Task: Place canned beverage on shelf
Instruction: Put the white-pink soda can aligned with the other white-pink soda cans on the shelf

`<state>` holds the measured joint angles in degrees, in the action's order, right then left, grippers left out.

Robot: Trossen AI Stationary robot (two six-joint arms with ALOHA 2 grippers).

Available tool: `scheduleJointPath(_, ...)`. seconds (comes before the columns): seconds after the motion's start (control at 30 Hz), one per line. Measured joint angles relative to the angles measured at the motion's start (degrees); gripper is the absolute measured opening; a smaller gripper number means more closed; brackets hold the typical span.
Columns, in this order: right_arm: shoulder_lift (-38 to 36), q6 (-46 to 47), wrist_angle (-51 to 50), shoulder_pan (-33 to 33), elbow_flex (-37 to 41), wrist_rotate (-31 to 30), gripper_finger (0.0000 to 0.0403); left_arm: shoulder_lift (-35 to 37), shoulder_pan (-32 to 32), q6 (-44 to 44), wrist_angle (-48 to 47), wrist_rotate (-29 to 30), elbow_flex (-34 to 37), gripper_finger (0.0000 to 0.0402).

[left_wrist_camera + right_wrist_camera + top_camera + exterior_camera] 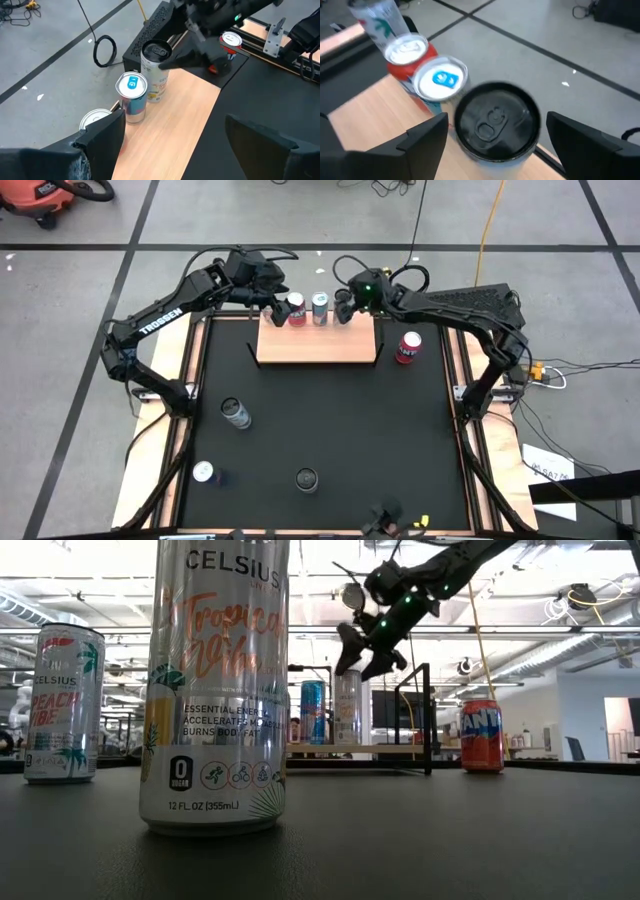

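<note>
The wooden shelf (pixel 315 345) lies at the far middle of the black mat. Four cans stand upright along its far edge: a white patterned can, a red can (pixel 296 308), a blue-topped can (pixel 320 307) and a white can with a black top (pixel 495 122). My right gripper (pixel 345 305) is open just above the black-topped can, with one finger on either side of its top and apart from it; the low view shows this gripper (pixel 362 650) raised over the can (pixel 347 705). My left gripper (pixel 272 302) is open and empty beside the red can (pixel 97 120).
A red soda can (pixel 408 347) stands on the mat to the right of the shelf. Three more cans stand on the mat's near left part (pixel 236 413), (pixel 204 472), (pixel 306 479). Black posts (pixel 427 720) rise at the shelf's ends.
</note>
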<state>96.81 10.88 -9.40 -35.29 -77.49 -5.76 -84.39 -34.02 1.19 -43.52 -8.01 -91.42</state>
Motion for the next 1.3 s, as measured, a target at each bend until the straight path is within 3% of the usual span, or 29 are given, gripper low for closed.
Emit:
scheduleJointPath(0.33, -10.9, 0.9, -5.4, 2.3, 0.0, -0.2, 0.0325, 7.8, 0.0, -1.5, -4.4, 2.4, 0.0, 0.0341)
scheduleJointPath(0.63, -17.2, 6.6, -12.9, 12.9, 0.0, -2.9, 0.0325, 10.4, 3.9, 2.7, -6.6, 3.5, 0.0, 0.0341)
scheduleJointPath(0.9, -21.4, 8.4, -13.5, 21.7, 0.0, -3.2, 0.0325, 10.4, 14.9, 13.0, -4.3, 17.1, 2.4, 0.0341)
scheduleJointPath(1.03, -24.1, 10.5, -15.1, 25.3, 0.0, -2.5, 0.0325, 10.4, 20.6, 19.5, -4.0, 19.1, 3.8, 0.0341)
scheduleJointPath(1.3, -26.3, 12.0, -23.6, 32.0, 0.0, -4.1, 0.0325, 10.4, 31.5, 35.8, -18.9, 26.0, 4.6, 0.0341)
